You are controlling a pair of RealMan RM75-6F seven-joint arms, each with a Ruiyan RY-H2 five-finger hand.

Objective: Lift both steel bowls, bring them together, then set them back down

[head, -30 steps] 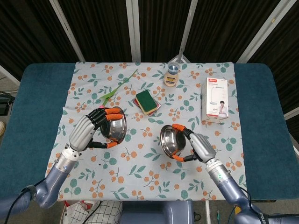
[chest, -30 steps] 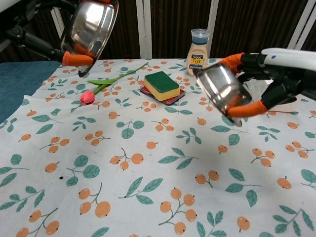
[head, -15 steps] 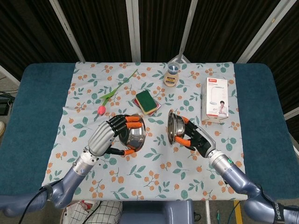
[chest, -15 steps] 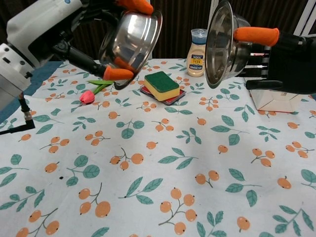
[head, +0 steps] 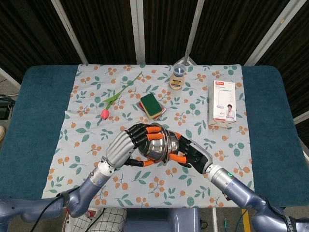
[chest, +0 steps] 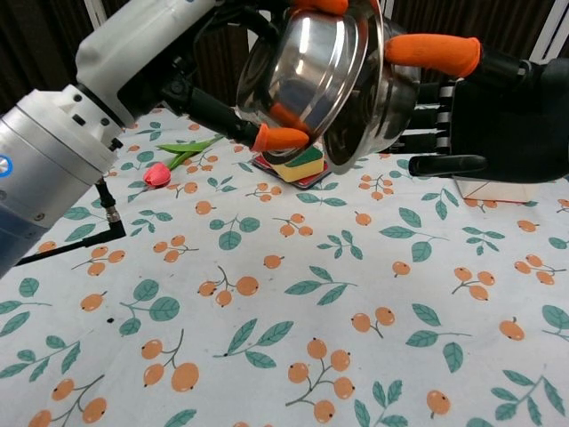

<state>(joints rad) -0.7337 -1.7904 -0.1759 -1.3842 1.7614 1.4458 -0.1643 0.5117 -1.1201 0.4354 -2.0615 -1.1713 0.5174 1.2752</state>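
Table (head: 29, 125) carried a teal cover with a fruit-print cloth (head: 145, 188) over the middle; both arms reached in from the near edge and met above the cloth's centre.

Left hand (head: 126, 146) gripped the left steel bowl (chest: 307, 67), orange-tipped fingers (chest: 280, 138) curled round its body; bowl was lifted off the cloth, tilted, opening facing the right bowl.

Right hand (head: 189, 153) gripped the right steel bowl (chest: 382, 89), one orange-tipped finger (chest: 431, 53) hooked over the top of the rim, other fingers spread behind it; bowl was airborne too, rim near vertical.

Bowls were together in mid-air; in the chest view the left one overlapped the front of the right one, rims touching or nearly so, could not tell which.

White box (head: 224, 102) lay flat at the right side of the cloth; green-and-yellow sponge (head: 151, 105) sat on a red pad behind the hands; bottle (head: 177, 78) stood upright at the far edge; pink tulip (head: 105, 113) with green stem lay left of the sponge.
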